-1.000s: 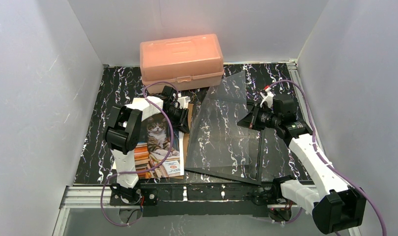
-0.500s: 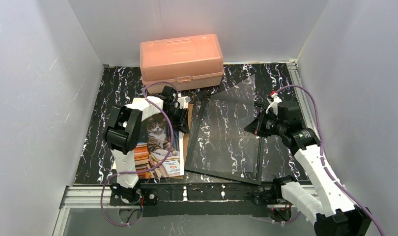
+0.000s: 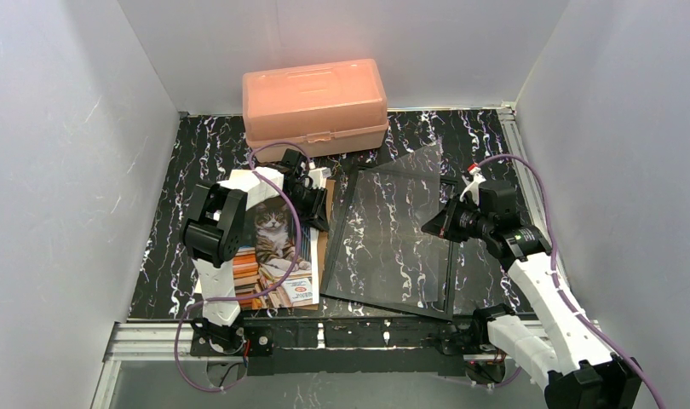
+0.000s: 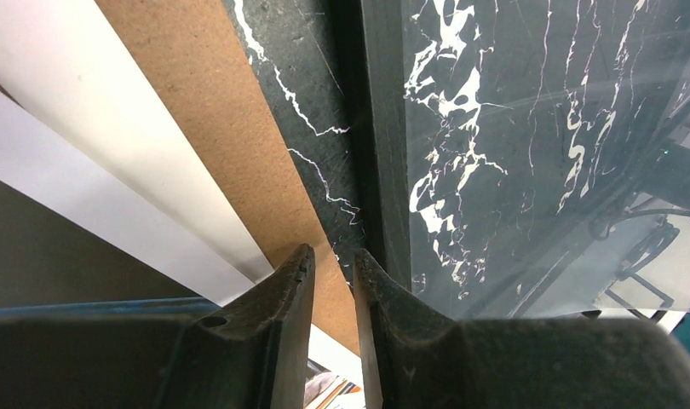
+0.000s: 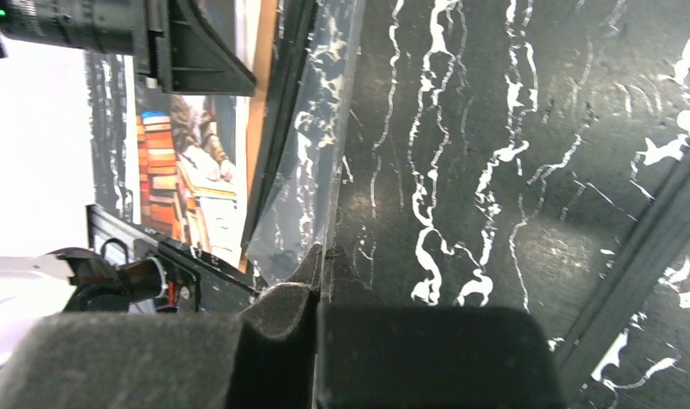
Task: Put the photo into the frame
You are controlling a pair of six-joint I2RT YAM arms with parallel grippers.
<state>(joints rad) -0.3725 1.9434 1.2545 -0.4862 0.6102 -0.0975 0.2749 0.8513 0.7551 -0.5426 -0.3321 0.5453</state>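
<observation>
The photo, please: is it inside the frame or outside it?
Outside. The photo lies face up on the table, left of the frame and not overlapping it.

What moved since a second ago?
The right gripper, shut on the clear pane, tipped it down flatter over the frame. The left gripper, photo and peach box stayed put.
</observation>
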